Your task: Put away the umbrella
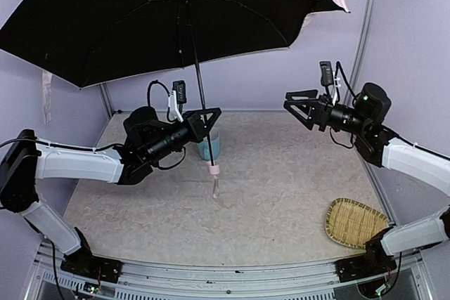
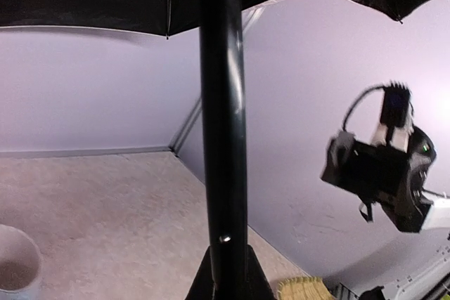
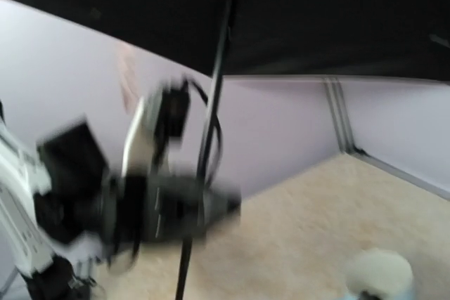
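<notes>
Status: umbrella (image 1: 162, 19) open, upright over worktop (image 1: 281, 194) centre. Left end effector (image 1: 208, 116) clamped on its shaft (image 1: 197, 75). Right end effector (image 1: 290, 100) at 2 o'clock, spread, empty. Advice: hold the clamp firm; bring right in squarely on the shaft.

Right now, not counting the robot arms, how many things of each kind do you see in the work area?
Umbrella: 1
Cup: 1
Woven tray: 1
Total: 3
</notes>
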`<state>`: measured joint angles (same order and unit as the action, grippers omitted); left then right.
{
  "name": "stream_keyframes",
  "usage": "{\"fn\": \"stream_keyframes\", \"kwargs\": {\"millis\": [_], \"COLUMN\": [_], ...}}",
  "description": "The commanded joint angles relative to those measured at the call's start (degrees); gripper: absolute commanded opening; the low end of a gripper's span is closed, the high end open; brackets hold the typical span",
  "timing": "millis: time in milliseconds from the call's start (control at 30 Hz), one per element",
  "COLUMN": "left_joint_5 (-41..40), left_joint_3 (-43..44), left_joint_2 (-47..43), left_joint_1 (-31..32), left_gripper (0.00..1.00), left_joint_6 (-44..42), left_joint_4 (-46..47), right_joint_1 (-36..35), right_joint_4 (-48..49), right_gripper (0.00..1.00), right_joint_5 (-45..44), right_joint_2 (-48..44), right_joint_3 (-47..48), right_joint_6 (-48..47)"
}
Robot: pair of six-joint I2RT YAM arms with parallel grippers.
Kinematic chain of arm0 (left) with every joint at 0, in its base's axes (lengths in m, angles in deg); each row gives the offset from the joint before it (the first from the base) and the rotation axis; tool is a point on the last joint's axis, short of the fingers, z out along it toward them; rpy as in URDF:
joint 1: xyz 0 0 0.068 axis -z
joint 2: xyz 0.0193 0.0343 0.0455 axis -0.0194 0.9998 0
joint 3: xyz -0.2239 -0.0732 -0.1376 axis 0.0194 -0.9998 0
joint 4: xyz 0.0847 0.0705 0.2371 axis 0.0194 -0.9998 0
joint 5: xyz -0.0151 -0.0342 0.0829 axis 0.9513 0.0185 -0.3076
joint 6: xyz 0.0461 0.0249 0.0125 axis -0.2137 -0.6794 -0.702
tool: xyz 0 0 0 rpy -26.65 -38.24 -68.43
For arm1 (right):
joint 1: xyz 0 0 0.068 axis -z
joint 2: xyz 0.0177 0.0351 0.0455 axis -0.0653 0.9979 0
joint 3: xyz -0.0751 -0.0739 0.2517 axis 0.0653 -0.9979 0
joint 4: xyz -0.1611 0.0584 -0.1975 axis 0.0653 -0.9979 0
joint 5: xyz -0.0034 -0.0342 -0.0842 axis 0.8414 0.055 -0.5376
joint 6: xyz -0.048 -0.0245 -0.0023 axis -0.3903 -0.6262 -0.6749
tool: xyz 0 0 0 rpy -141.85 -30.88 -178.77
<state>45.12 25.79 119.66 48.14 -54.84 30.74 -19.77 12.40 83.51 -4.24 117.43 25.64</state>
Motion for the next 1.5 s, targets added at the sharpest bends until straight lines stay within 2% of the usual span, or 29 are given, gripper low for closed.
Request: {"fn": "stream_keyframes", "kwargs": {"millis": [0, 167, 300, 533, 767, 1000, 1067, 1200, 1300, 1367, 1467], "left_joint_5": [6.92, 10.12, 11.52, 12.62, 12.99, 13.60, 13.56, 13.56, 13.63, 13.74, 13.67], "left_joint_3": [3.36, 6.24, 7.75, 9.91, 11.34, 11.80, 12.18, 12.11, 12.20, 12.18, 11.99], "left_joint_2": [3.64, 8.06, 10.61, 13.79, 16.09, 16.43, 16.45, 16.43, 16.61, 16.70, 16.74], "left_joint_1": [5.36, 8.72, 10.21, 12.67, 13.59, 13.62, 13.62, 13.62, 13.62, 13.62, 13.62], "left_gripper": [0.00, 0.00, 0.00, 0.00, 0.00, 0.00, 0.00, 0.00, 0.00, 0.00, 0.00], "left_joint_6": [-1.20, 0.24, 1.31, 0.72, 1.12, 1.02, 0.59, 0.25, 0.07, -0.11, -0.21], "left_joint_4": [3.84, 5.78, 7.71, 8.81, 8.92, 8.66, 8.00, 7.88, 7.71, 7.64, 7.50], "right_joint_1": [-0.77, -1.36, -1.48, -1.92, -3.93, -5.39, -5.50, -5.51, -5.50, -5.50, -5.52], "right_joint_4": [10.17, 17.47, 22.17, 21.91, 23.14, 23.55, 23.80, 24.17, 24.60, 24.60, 24.35], "right_gripper": [0.80, 0.80, 0.79, 0.73, 0.72, 0.75, 0.70, 0.50, 0.42, 0.40, 0.46], "right_joint_5": [0.59, -1.52, -7.99, -21.60, -27.07, -26.45, -26.47, -27.61, -28.32, -28.70, -28.94], "right_joint_2": [6.32, 15.07, 18.74, 21.04, 24.20, 27.41, 28.08, 28.24, 28.06, 28.07, 28.33], "right_joint_3": [9.64, 19.73, 22.07, 23.85, 26.91, 29.73, 30.34, 30.11, 29.81, 29.78, 30.27], "right_joint_6": [9.41, 20.49, 26.46, 27.99, 30.51, 31.88, 32.31, 31.76, 31.17, 30.87, 30.32]}}
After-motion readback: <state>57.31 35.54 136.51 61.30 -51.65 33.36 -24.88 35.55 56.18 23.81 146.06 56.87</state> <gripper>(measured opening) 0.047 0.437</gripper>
